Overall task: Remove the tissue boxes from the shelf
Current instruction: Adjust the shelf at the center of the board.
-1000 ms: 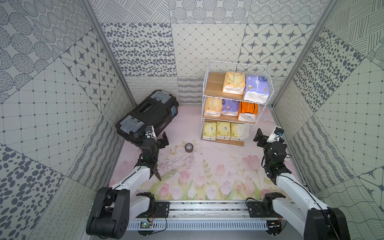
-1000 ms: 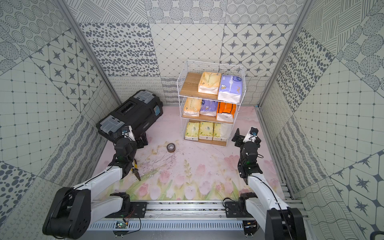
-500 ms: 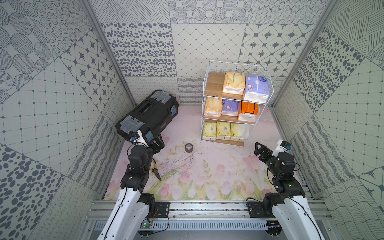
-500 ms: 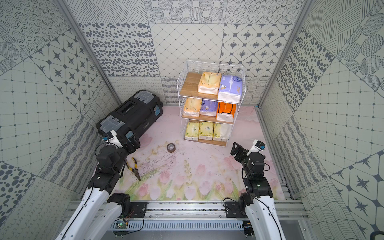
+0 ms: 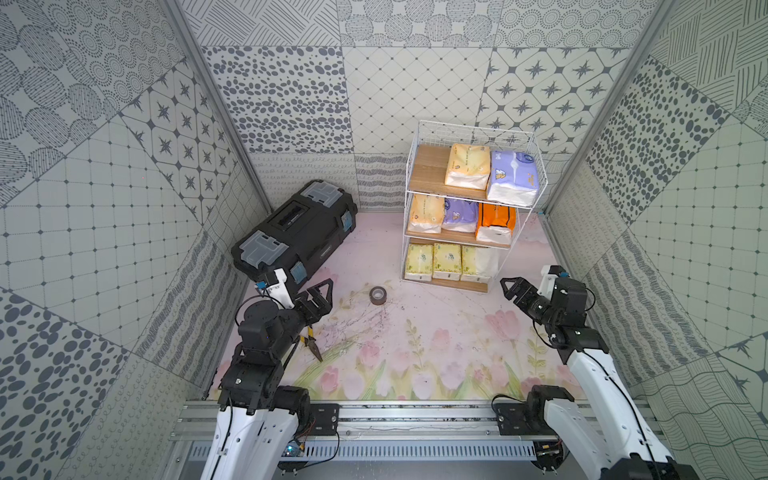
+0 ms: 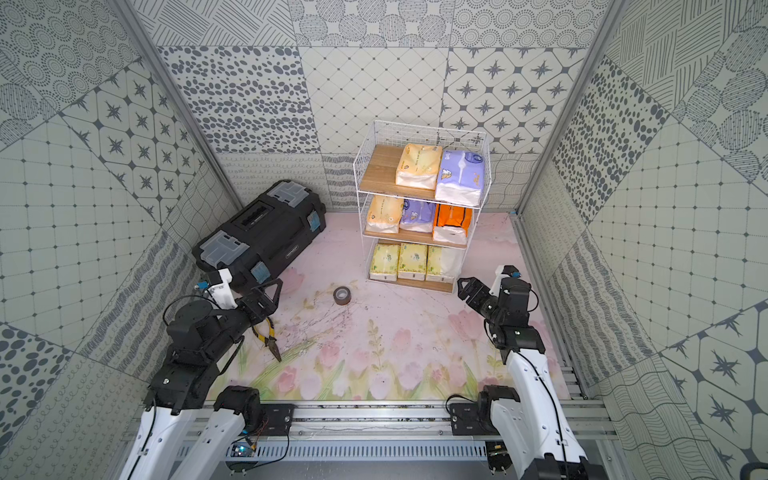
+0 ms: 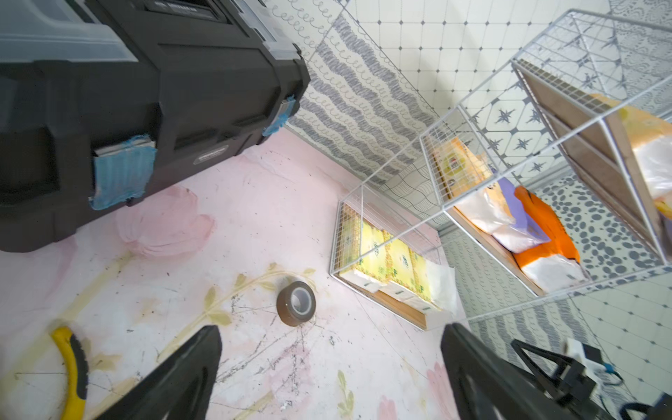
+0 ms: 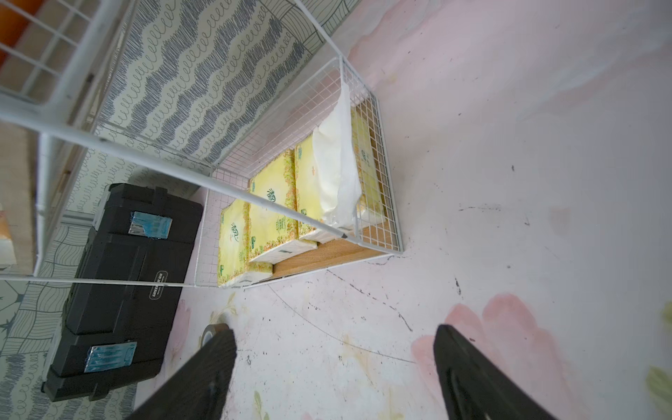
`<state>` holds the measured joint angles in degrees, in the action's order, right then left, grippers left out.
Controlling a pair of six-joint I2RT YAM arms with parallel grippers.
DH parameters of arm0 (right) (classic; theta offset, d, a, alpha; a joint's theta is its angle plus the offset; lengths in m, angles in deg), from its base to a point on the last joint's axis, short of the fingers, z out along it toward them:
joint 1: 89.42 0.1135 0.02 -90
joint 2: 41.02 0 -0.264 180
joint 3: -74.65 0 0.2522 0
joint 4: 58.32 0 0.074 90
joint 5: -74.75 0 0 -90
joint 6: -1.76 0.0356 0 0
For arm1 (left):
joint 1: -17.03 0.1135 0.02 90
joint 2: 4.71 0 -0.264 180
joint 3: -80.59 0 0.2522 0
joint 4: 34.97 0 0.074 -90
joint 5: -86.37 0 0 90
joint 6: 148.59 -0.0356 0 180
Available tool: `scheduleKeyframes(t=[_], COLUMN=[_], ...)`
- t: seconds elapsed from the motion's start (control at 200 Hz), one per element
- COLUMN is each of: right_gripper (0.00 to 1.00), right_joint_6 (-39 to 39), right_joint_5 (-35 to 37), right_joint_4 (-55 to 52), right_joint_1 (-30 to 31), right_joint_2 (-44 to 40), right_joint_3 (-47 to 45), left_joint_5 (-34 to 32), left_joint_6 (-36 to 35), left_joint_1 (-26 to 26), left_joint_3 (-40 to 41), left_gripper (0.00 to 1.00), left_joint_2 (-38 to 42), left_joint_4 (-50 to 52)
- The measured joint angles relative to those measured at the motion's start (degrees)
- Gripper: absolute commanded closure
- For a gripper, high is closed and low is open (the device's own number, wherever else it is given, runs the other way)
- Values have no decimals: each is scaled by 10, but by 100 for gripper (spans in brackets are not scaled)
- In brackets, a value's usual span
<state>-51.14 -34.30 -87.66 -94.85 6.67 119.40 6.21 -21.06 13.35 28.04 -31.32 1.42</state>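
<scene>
The shelf (image 5: pixel 428 170) of white wire and wooden boards stands at the back right, seen in both top views. Its top tier holds a pale orange pack (image 5: pixel 467 165) and a lavender pack (image 5: pixel 513 176). The middle tier holds pale orange (image 5: pixel 426 214), lavender (image 5: pixel 459 214) and bright orange (image 5: pixel 496 220) packs. Three yellow-green tissue boxes (image 8: pixel 276 214) fill the bottom tier. My left gripper (image 5: pixel 319 291) hovers open and empty by the toolbox, far from the shelf. My right gripper (image 5: pixel 513 286) is open and empty, just in front of the shelf's bottom right corner.
A big black toolbox (image 5: pixel 295 232) lies at the back left. A brown tape roll (image 5: pixel 377 295) sits on the floral mat in front of the shelf. Yellow-handled pliers (image 5: pixel 311 343) lie under my left arm. The side wall runs close behind my right arm.
Both arms have pulled back towards the front rail. The left gripper now sits higher and the right slightly lower, both pointing towards the shelf, still empty.
</scene>
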Motion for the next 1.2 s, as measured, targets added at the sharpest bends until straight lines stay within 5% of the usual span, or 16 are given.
scheduleKeyframes(t=[0.285, 0.485, 1.201], right_gripper=[29, 33, 40], right_joint_6=[3, 11, 17], right_joint_5=[-71, -103, -171], right_joint_4=[70, 103, 131], right_joint_1=[-30, -32, -73], right_joint_2=[78, 117, 212], right_joint_3=[21, 35, 76], left_joint_5=[125, 170, 139], left_joint_6=[27, 44, 17], left_joint_1=[-4, -58, -294], left_joint_3=[-61, -90, -284], left_gripper=[6, 7, 10], left_joint_2=[-75, -125, -292], left_joint_4=[-13, -27, -51])
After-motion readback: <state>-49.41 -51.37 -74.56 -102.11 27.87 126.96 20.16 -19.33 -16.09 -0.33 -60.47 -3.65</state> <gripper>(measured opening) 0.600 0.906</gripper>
